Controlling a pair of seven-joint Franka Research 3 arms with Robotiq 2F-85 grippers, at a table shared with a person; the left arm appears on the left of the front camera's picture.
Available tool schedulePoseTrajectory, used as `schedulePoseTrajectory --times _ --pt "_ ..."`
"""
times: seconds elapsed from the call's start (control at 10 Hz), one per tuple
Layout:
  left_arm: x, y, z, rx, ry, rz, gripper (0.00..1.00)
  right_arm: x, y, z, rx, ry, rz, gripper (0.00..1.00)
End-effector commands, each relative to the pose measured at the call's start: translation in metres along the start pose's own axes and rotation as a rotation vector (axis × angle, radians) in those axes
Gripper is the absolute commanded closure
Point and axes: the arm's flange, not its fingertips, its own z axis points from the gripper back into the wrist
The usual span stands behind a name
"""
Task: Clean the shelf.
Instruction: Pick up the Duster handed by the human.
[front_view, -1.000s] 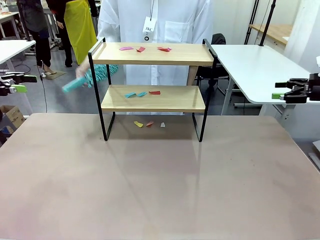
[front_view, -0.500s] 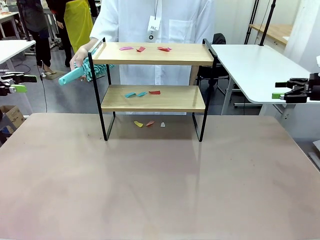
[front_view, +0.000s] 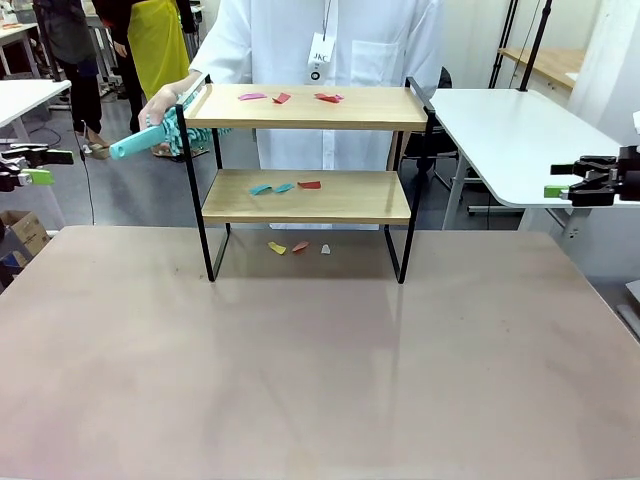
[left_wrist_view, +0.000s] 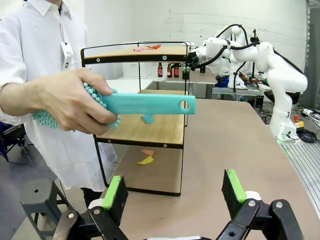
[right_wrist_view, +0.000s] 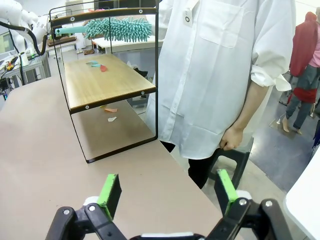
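Front: the shelf (front_view: 370, 108) stood on a beige table (front_view: 320, 380), with a white table (front_view: 510, 130) behind it.
It had light boards, a black frame and paper scraps (front_view: 285, 187) on it; the left gripper (front_view: 48, 166) and right gripper (front_view: 562, 177) flanked it, jaws spread. Left wrist: a hand (left_wrist_view: 70, 102) held a teal duster (left_wrist_view: 145, 103) beside it. Right wrist: the duster lay level with its top board.

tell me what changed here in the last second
The person's hand lifted the teal duster, held throughout, from beside the gap between the boards up to the top board's left end on the shelf; the person shifted slightly toward the robot's right. The shelf, the paper scraps on it and on the table, and the open left gripper and right gripper stayed put.
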Motion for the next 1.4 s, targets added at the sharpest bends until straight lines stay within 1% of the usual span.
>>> schedulePoseTrajectory --times 0.0,0.4,0.5,0.6,0.7,0.8,0.9,1.0,1.1,1.2,1.3 --pt "0.002 0.0 0.0 -0.003 -0.002 -0.004 0.0 0.003 0.0 0.0 -0.001 0.008 0.001 0.0" --pt "0.0 0.0 0.0 0.0 0.0 0.0 0.0 0.003 0.0 0.0 -0.001 0.008 0.001 0.0" --pt "0.023 -0.001 -0.002 0.045 0.042 0.039 0.0 0.003 0.0 0.0 -0.001 0.008 0.001 0.0" --pt "0.051 -0.006 0.0 0.091 0.076 0.041 0.0 0.003 0.0 0.0 -0.001 0.008 0.001 0.0" --pt "0.079 -0.008 0.001 0.108 0.127 0.097 0.0 0.003 0.0 0.0 -0.001 0.008 0.001 0.0" --pt "0.106 -0.015 0.001 0.141 0.204 0.123 0.0 0.003 0.0 0.0 -0.001 0.008 0.001 0.0" --pt "0.133 -0.027 -0.001 0.166 0.259 0.105 0.0 0.003 0.0 0.0 -0.001 0.008 0.001 0.0" --pt "0.165 -0.04 -0.005 0.224 0.342 0.128 0.0 0.003 0.0 0.0 -0.001 0.008 0.001 0.0" --pt "0.197 -0.061 -0.018 0.332 0.463 0.24 0.0 0.003 0.0 0.0 -0.001 0.008 0.001 0.0" --pt "0.22 -0.08 -0.034 0.445 0.54 0.293 0.0 0.003 0.0 0.0 -0.001 0.008 0.001 0.0" --pt "0.236 -0.097 -0.051 0.527 0.599 0.323 0.0 0.003 0.0 0.0 -0.001 0.008 0.001 0.0"
